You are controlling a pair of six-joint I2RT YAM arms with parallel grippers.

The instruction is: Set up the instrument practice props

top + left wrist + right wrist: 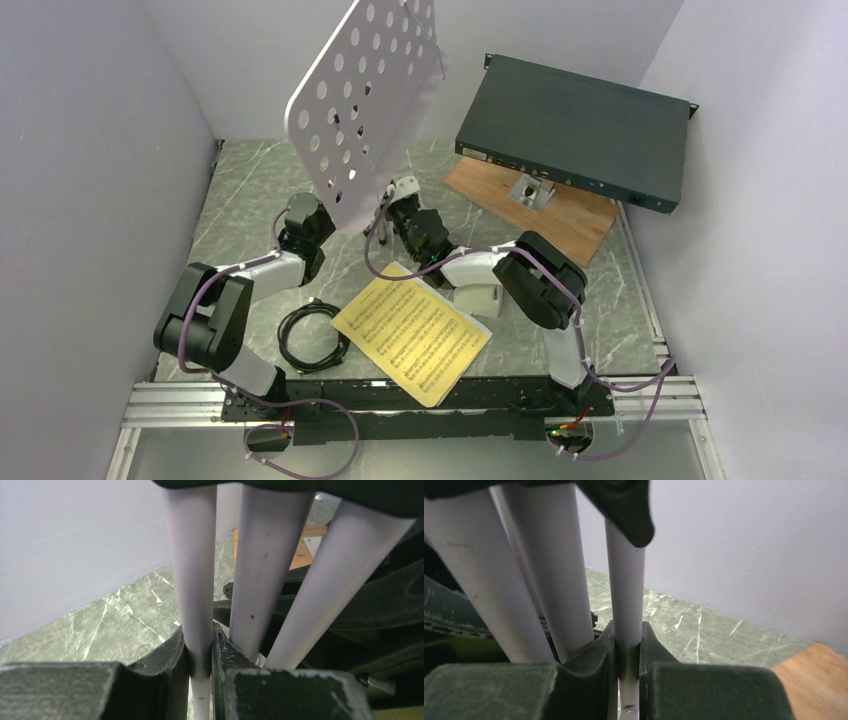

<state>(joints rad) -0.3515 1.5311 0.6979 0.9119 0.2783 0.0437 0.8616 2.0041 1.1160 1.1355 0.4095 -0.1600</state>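
Green marbled stone forms the surface (240, 200) under two robot arms. At the far right, a large dark-green flat metal box (575, 130) rests partly on a wooden board (570, 225). A pale grey perforated music stand (365, 100) rises at the centre between the arms, its plate leaning. A yellow printed sheet-music page (412, 335) lies flat near the arm bases. A coiled black cable (312, 335) sits just beside the page's left edge. A small white pyramid-shaped metronome (482, 299) stands at its right corner, partly under the right arm. The left pincer (200, 655) is clamped narrow on a thin silver tripod leg (192, 555). The right pincer (628, 655) grips a thin leg the same way.
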